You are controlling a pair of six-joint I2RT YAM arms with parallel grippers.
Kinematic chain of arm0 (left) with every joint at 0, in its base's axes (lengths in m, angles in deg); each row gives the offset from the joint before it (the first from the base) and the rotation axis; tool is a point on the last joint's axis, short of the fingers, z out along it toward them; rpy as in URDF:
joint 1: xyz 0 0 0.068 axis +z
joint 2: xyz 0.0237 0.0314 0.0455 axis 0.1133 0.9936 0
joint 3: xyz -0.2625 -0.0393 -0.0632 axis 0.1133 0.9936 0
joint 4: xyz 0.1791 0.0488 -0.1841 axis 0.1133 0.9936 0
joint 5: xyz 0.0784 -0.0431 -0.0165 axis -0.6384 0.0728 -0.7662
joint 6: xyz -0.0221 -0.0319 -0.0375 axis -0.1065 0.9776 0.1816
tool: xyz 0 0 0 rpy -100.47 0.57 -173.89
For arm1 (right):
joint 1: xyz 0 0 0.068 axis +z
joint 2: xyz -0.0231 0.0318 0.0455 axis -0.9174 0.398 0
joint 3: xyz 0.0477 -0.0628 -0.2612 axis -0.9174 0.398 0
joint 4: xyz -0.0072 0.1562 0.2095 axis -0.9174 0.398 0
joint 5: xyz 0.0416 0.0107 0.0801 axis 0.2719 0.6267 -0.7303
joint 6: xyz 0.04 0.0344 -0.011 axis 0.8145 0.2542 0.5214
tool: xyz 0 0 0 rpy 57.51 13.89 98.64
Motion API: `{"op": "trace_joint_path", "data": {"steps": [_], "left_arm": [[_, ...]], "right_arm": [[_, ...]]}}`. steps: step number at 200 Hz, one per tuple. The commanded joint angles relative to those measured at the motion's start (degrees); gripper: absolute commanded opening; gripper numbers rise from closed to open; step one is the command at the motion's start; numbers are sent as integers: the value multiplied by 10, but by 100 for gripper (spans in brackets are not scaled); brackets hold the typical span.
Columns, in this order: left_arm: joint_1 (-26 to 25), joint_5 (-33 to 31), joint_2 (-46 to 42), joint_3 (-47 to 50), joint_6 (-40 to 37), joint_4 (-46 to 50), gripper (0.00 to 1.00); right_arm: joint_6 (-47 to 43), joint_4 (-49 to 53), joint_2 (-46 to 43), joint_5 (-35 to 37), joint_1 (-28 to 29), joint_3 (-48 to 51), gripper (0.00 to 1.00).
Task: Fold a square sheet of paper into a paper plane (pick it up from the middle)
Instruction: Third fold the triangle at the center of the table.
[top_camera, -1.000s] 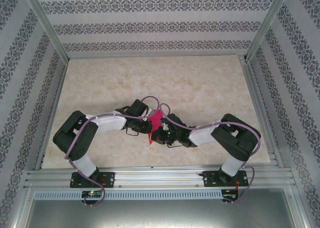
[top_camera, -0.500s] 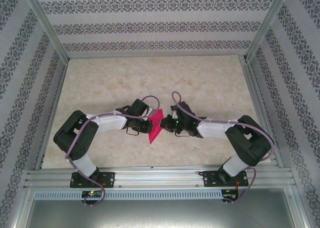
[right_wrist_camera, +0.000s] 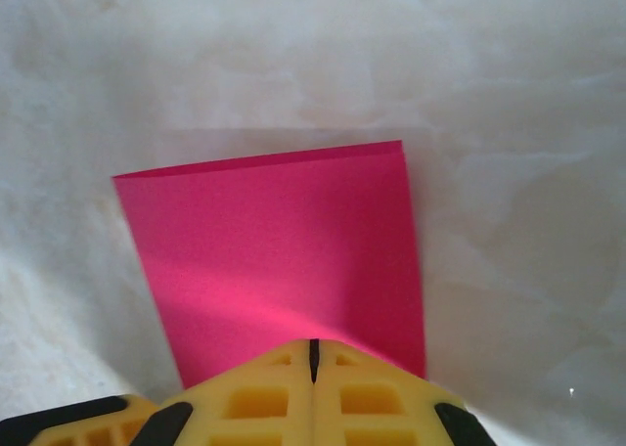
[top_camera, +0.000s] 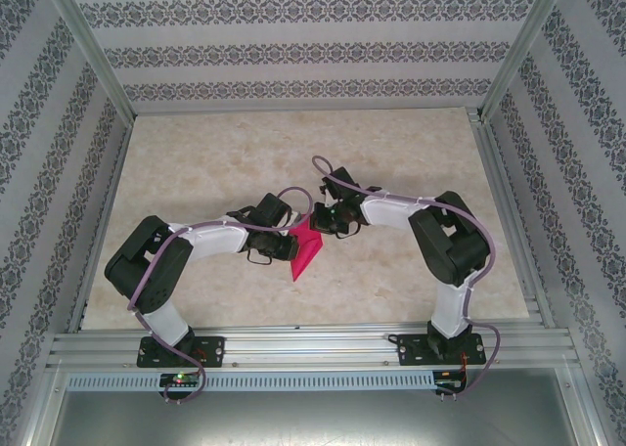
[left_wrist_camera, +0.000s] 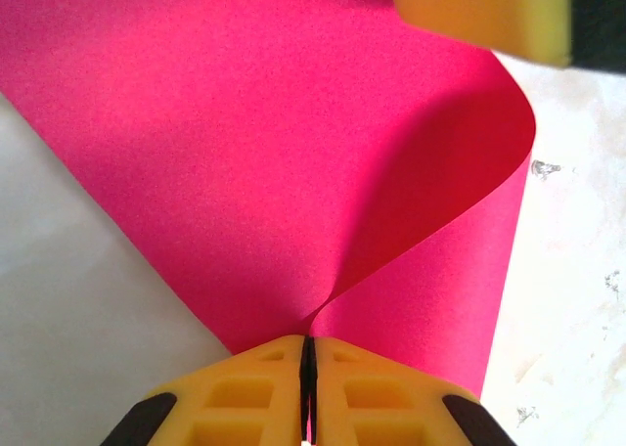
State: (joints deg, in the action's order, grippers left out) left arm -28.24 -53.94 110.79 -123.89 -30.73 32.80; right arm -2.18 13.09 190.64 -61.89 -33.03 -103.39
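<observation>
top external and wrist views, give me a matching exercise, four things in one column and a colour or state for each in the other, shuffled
Column one
A. left gripper
B. square sheet of paper
C. table
D. walls

Column two
1. pale, marbled cream
2. magenta-pink, bent into a curve
3. shut, pinching the edge of the paper
4. white with dark ornamental stripes

Right pairs: A-3, B-2, C-1, D-4
</observation>
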Motion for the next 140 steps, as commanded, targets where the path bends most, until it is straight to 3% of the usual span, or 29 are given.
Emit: {"op": "trace_joint_path", "data": {"steps": [1, 140], "left_arm": [[6, -8, 11, -15, -14, 34, 12], [6, -10, 4, -19, -20, 43, 13]], "right_arm": [[-50, 85, 22, 31, 0, -33, 4], [-68, 111, 48, 46, 2, -43, 3]]}}
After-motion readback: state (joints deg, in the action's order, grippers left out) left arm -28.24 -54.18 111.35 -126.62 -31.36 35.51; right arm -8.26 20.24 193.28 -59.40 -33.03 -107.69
